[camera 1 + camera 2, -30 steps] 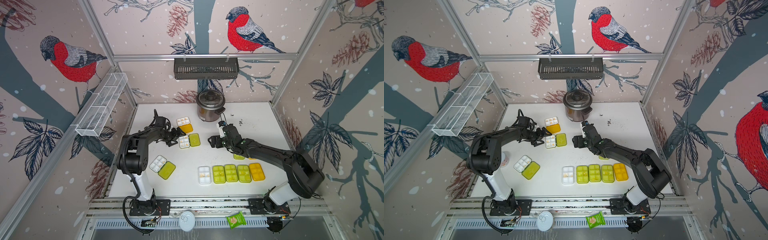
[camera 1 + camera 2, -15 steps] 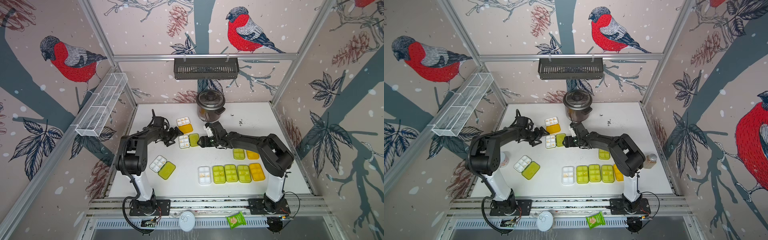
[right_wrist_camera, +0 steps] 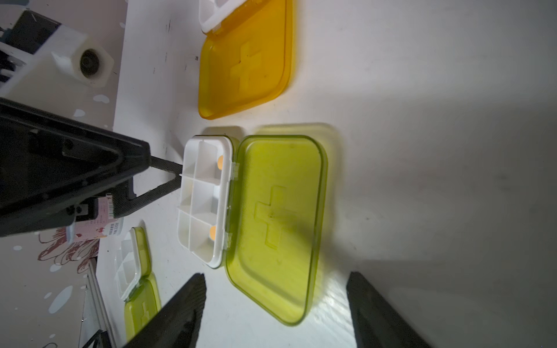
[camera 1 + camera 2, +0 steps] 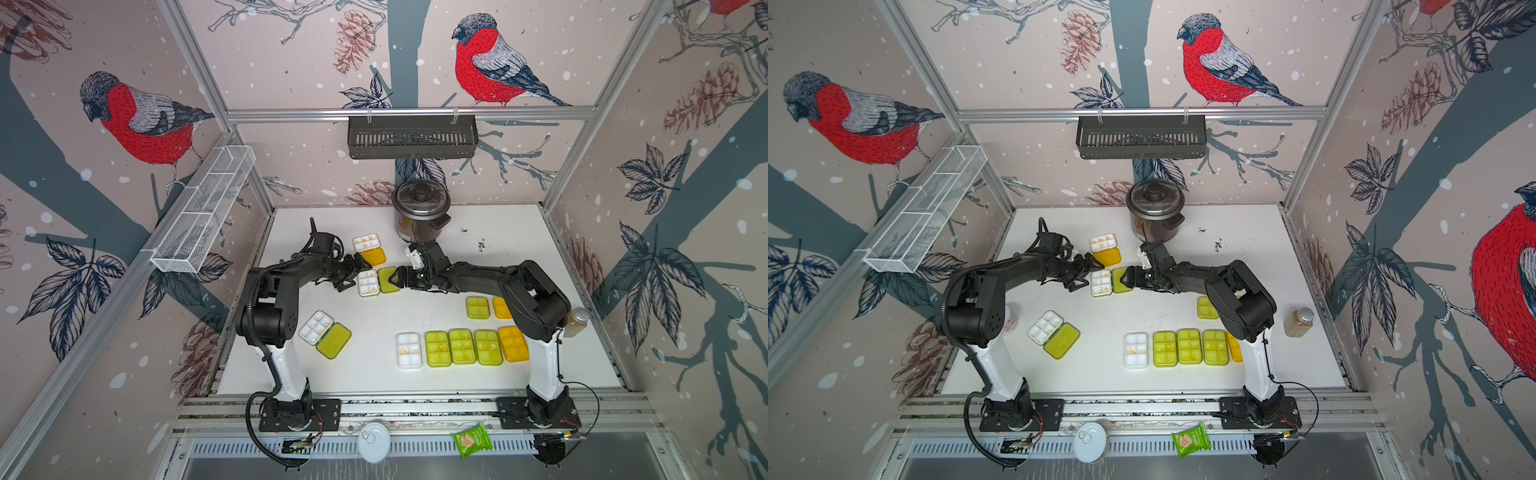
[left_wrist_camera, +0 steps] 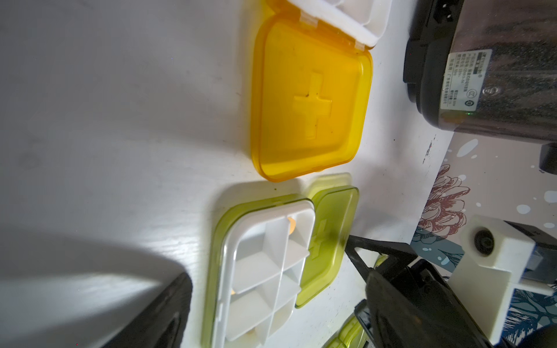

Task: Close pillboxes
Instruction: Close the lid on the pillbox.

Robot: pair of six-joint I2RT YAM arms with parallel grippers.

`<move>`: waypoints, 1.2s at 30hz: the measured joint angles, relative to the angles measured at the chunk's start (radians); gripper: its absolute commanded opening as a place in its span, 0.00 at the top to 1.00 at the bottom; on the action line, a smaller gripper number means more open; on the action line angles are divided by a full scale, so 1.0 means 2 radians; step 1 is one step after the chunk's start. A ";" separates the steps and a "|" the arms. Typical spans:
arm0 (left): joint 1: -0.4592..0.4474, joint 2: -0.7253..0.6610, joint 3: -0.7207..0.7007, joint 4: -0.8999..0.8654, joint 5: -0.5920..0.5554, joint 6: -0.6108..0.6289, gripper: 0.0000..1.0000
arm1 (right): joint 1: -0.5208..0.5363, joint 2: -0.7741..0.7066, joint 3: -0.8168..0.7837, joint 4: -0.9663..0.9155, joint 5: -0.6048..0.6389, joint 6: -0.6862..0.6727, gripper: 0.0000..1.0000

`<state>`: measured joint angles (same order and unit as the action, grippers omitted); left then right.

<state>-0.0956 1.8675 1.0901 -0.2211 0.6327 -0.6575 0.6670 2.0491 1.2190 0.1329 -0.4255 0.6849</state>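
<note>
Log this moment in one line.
left gripper: open, at white tray | right gripper: open, straddling laid-open green lid | closure: not done

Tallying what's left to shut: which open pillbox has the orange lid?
The pillbox beside the cooker; the other open ones have green lids.

Three white-trayed cases are shown open, lids thrown back — lime-lidded pillbox (image 4: 378,281) mid-table, orange-lidded pillbox (image 4: 369,249) just behind, second lime-lidded box (image 4: 325,334) further forward; row of five (image 4: 462,352) and pair (image 4: 478,307) closed.
</note>
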 measured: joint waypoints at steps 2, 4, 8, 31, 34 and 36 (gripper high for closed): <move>0.000 0.001 0.001 0.000 0.000 0.000 0.10 | 0.000 0.006 0.004 0.008 -0.010 0.010 0.24; -0.002 0.004 0.003 0.001 0.002 0.000 0.10 | -0.001 0.012 0.008 0.017 -0.021 0.013 0.23; -0.004 0.008 0.006 0.003 0.009 0.001 0.10 | -0.005 0.016 0.003 0.035 -0.040 0.027 0.23; -0.006 0.014 0.013 0.003 0.011 0.002 0.10 | -0.020 -0.015 -0.070 0.170 -0.140 0.120 0.24; -0.007 0.014 0.013 0.003 0.011 0.002 0.10 | -0.019 -0.016 -0.063 0.169 -0.141 0.126 0.24; -0.007 0.014 0.013 0.004 0.011 0.002 0.10 | -0.018 -0.018 -0.059 0.166 -0.139 0.126 0.24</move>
<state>-0.1104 1.8965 1.1168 -0.2138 0.6544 -0.6540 0.6304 2.0132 1.1015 0.4652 -0.7036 0.9360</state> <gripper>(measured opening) 0.900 0.755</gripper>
